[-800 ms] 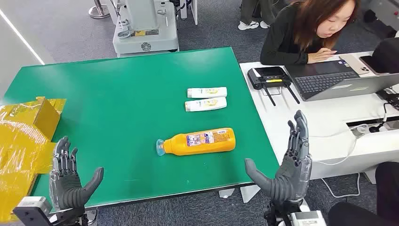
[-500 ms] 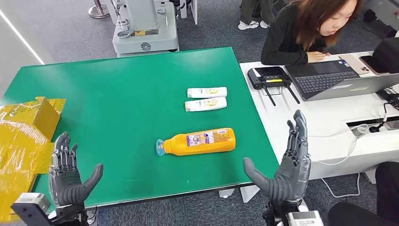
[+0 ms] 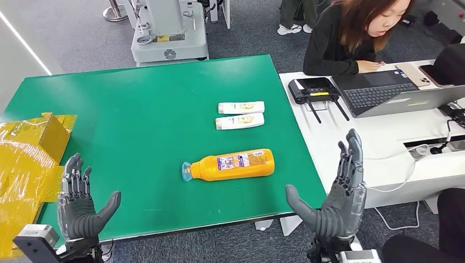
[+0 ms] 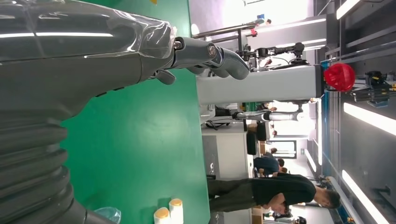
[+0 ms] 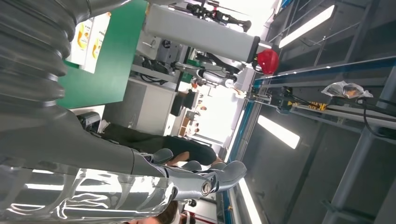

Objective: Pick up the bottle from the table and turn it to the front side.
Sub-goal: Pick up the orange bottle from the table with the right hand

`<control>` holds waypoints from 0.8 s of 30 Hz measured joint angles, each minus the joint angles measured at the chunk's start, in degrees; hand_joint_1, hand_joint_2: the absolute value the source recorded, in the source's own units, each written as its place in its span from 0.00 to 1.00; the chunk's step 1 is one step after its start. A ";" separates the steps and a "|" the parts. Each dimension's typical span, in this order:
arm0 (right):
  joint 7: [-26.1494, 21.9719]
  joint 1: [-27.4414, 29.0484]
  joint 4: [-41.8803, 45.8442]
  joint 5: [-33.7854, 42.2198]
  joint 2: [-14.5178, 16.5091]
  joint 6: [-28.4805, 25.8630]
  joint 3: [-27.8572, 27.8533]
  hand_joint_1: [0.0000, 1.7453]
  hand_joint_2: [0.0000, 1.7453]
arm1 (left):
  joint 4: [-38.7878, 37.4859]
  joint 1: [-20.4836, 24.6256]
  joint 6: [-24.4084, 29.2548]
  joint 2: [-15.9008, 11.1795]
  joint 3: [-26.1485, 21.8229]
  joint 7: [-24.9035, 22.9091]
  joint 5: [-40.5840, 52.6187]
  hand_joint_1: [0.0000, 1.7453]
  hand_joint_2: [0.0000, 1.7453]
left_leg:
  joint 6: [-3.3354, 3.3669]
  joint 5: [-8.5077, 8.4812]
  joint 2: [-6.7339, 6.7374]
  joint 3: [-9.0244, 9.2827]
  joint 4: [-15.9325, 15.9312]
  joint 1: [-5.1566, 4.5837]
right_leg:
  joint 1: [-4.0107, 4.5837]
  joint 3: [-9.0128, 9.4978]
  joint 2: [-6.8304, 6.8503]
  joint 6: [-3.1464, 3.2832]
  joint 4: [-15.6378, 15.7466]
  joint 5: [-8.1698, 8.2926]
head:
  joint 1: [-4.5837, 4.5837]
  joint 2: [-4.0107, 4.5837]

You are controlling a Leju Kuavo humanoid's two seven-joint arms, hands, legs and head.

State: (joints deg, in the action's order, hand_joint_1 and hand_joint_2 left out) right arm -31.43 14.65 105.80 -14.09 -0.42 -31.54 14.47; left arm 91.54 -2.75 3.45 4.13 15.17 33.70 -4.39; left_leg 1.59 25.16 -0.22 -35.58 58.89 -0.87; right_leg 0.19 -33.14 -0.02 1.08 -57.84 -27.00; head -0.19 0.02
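Nothing of the task looks done so far; the orange bottle (image 3: 232, 165) lies flat on the green counter (image 3: 137, 109), untouched, and both the pick-up and the turn to its front side are left to do.

The left hand (image 3: 81, 205) hovers at the counter's near edge, at about 8 o'clock from the bottle and well apart from it; its fingers are spread wide, thumb out, and it holds nothing. The right hand (image 3: 335, 192) stands off the counter's near right corner, at about 4 o'clock from the bottle, also apart from it; palm turned inward, fingers upright and wide, nothing in it. By my reading, either hand must travel inward before any grasp begins; the right one seems the nearer to the bottle's base.

The bottle rests on its side, a little right of the counter's middle and toward the near edge; its long axis runs 9 to 3 o'clock, with the pale blue cap (image 3: 187, 171) at the 9 o'clock end and the flat base at 3 o'clock. The body is orange and smooth; the label facing up is crowded with small print and coloured blocks, so I judge it to be the back label, with the front face turned down, though the print is too small to read.

At 12 o'clock from the bottle, apart from it, lie two small white-and-yellow tubes (image 3: 240, 114), side by side.
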 joint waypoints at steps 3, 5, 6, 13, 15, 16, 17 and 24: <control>0.05 0.20 0.24 -0.30 0.17 -0.44 -0.03 0.00 1.00 | 0.00 0.01 -0.14 0.02 0.00 0.00 0.17 0.00 1.00 | 0.00 0.00 0.00 0.00 0.00 0.00 | 0.00 0.00 0.00 0.00 0.00 0.00 | -0.01 0.00; 0.19 0.53 0.60 -0.46 0.25 -0.56 -0.14 0.00 1.00 | 0.00 0.02 -0.10 0.03 0.00 0.00 0.56 0.00 1.00 | 0.00 0.00 0.00 0.00 0.00 0.00 | 0.00 0.00 0.00 0.00 0.00 0.00 | 0.00 0.01; 0.26 0.75 0.77 -0.47 0.27 -0.44 -0.24 0.00 1.00 | 0.00 0.01 0.00 0.04 0.01 0.00 0.79 0.00 1.00 | 0.00 0.00 0.00 0.00 0.00 0.00 | 0.00 0.00 0.00 0.00 0.00 0.00 | -0.01 0.01; -1.53 2.04 0.42 2.86 0.02 1.78 -2.24 0.00 1.00 | -0.02 -0.34 2.18 0.74 0.32 -0.39 2.80 0.00 1.00 | 0.00 0.01 0.01 0.00 0.00 0.00 | 0.00 -0.01 -0.01 0.00 0.01 0.00 | 0.01 0.00; -2.02 1.72 -0.63 3.22 -0.40 2.18 -2.87 0.00 1.00 | -0.20 0.21 2.49 1.10 0.57 -0.67 2.90 0.00 1.00 | 0.01 0.01 0.00 0.00 0.00 0.00 | 0.00 -0.01 -0.01 -0.01 0.02 0.00 | -0.01 0.00; -2.13 1.36 -1.37 2.98 -0.71 2.31 -3.14 0.00 1.00 | -0.47 0.77 2.58 1.28 0.68 -0.75 2.87 0.00 1.00 | 0.01 0.00 0.00 0.00 0.00 0.00 | 0.00 -0.01 0.00 -0.01 0.02 0.01 | -0.01 0.00; -2.17 0.90 -2.17 2.26 -1.01 2.30 -3.35 0.00 1.00 | -0.82 1.44 2.62 1.48 0.77 -0.77 2.78 0.00 1.00 | 0.01 0.00 0.00 0.00 0.00 0.00 | 0.00 0.00 0.00 -0.01 0.02 0.03 | -0.01 0.00; 1.72 -2.66 -7.19 -8.27 -2.67 1.97 -3.68 0.00 1.00 | -3.76 4.49 1.74 2.56 1.58 -0.15 2.42 0.00 1.00 | 0.02 -0.03 0.03 0.02 0.02 0.00 | 0.00 0.01 -0.04 -0.01 0.01 0.09 | -0.01 0.00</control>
State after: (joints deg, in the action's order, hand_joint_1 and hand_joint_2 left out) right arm -29.72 11.98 98.61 -22.36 -3.09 -29.57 10.79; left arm 87.78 1.75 5.20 6.69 16.75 33.55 -1.97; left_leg 1.61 25.13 -0.18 -35.56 58.91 -0.87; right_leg 0.18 -33.14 -0.05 1.07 -57.83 -26.91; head -0.19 0.03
